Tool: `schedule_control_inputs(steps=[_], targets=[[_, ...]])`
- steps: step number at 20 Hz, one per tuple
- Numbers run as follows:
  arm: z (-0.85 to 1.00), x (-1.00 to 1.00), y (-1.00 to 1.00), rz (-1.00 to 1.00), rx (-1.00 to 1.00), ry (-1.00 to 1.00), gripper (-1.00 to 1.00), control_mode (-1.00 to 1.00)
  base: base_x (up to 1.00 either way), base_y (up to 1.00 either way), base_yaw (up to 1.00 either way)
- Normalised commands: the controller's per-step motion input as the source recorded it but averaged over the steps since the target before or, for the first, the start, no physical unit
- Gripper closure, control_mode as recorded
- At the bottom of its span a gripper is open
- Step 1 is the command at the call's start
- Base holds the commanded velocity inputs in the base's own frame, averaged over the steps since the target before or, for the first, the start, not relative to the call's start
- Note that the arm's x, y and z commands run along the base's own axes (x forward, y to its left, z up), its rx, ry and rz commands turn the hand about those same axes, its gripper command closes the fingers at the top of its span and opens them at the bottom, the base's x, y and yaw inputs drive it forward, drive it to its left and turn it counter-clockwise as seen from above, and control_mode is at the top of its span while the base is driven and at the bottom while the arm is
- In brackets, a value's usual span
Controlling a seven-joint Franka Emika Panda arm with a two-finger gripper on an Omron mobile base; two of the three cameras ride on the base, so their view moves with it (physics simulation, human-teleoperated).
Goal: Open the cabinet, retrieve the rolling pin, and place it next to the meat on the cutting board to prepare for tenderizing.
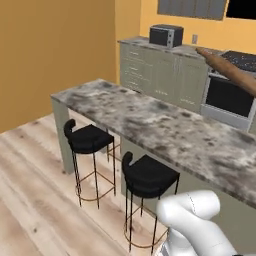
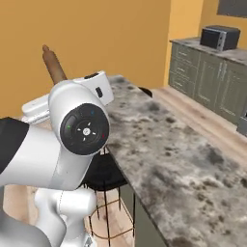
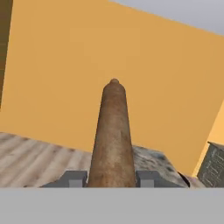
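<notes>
Clamped between the two grey fingers [image 3: 75, 179], the rolling pin [image 3: 113, 135] runs straight out from the hand toward the orange wall [image 3: 57, 78], knob end farthest. From the right base camera its tip rises above the white arm [image 2: 72, 130]. Left base camera adds two black stools [image 1: 90, 139] beside the marble tabletop [image 1: 165, 130], a microwave [image 1: 166, 35] and an oven [image 1: 229, 97] behind.

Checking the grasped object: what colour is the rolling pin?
Brown wood, clearest in the hand view: rolling pin.
</notes>
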Motion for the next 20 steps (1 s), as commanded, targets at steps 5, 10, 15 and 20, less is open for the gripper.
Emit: schedule_control_inputs(steps=[5, 10, 15, 20], targets=[[0.0, 0.0, 0.0, 0.0, 0.0, 0.0, 1.0, 1.0, -0.23, 0.24, 0.47], [0.0, 0.0, 0.0, 0.0, 0.0, 0.0, 1.0, 1.0, -0.35, 0.45, 0.47], [0.0, 0.0, 0.0, 0.0, 0.0, 0.0, 1.0, 1.0, -0.3, 0.52, 0.46], [0.0, 0.0, 0.0, 0.0, 0.0, 0.0, 1.0, 1.0, -0.24, 0.58, 0.44]])
